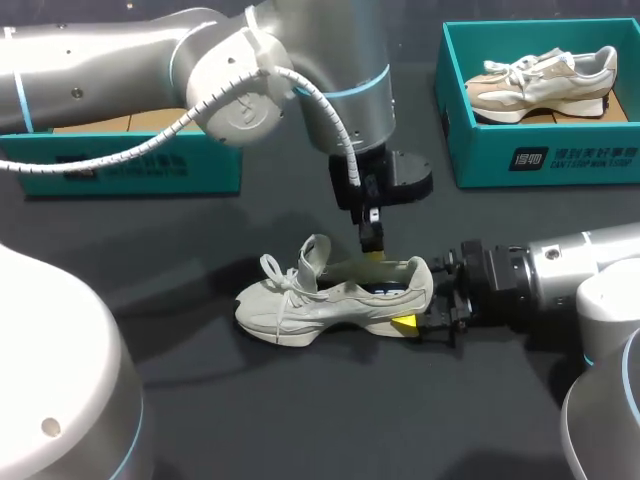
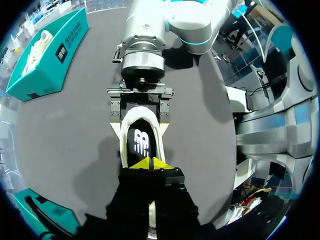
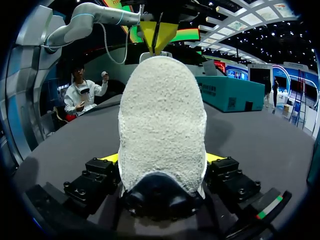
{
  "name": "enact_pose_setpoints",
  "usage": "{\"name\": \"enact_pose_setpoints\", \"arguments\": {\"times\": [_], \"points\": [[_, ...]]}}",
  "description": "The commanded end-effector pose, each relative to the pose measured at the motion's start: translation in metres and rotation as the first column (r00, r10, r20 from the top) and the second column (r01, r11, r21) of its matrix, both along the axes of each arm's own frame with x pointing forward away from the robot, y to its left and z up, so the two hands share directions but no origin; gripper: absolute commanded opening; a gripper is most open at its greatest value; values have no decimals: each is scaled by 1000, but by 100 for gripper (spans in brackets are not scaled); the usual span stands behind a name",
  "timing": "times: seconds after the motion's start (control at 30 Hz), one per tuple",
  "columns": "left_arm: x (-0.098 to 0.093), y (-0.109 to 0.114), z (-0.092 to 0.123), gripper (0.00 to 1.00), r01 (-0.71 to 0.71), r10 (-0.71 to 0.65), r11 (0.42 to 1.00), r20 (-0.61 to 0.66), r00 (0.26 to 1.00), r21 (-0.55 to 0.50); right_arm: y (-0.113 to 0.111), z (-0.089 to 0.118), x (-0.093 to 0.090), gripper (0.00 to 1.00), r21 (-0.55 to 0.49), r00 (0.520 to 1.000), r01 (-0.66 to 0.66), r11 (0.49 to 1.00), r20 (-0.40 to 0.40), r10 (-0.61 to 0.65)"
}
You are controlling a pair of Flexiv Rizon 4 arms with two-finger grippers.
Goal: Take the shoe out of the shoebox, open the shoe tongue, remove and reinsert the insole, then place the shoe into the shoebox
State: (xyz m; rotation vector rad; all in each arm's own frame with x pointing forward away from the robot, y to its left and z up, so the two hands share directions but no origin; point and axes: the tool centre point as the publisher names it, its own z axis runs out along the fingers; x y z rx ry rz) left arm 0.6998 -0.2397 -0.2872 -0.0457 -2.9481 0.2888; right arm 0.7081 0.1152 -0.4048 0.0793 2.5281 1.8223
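A pale grey shoe [image 1: 320, 300] lies on the dark table [image 1: 200, 400], toe to the left, tongue pulled up. My right gripper [image 1: 420, 302] is shut on its heel, one yellow finger on each side of the fuzzy heel [image 3: 162, 120]. My left gripper [image 1: 372, 250] hangs straight down over the shoe's opening, tips shut together. In the left wrist view those tips [image 2: 151, 163] sit just above the black insole [image 2: 141, 145], which lies inside the shoe. I cannot tell whether they pinch the insole.
A teal shoebox [image 1: 545, 155] at the back right holds a second beige shoe [image 1: 540, 85]. Another teal shoebox [image 1: 130, 165] stands at the back left, partly behind my left arm.
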Motion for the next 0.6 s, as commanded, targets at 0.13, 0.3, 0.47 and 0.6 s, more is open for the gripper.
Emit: {"name": "enact_pose_setpoints", "arguments": {"times": [0.13, 0.3, 0.47, 0.6], "points": [[-6, -8, -25, 0, 16, -16, 1000, 26, 1000, 2, 0, 1, 0, 0, -4, 1000, 0, 1000, -1, 0], [-7, -9, -27, 0, 34, -35, 999, 30, 999, 11, 0, 1, 0, 0, -4, 1000, 0, 1000, -1, 0], [-7, -9, -27, 0, 34, -35, 999, 30, 999, 11, 0, 1, 0, 0, -4, 1000, 0, 1000, -1, 0], [-5, -11, -36, 0, 46, -46, 999, 37, 998, 19, 0, 1, 0, 0, -4, 1000, 0, 1000, -1, 0]]}}
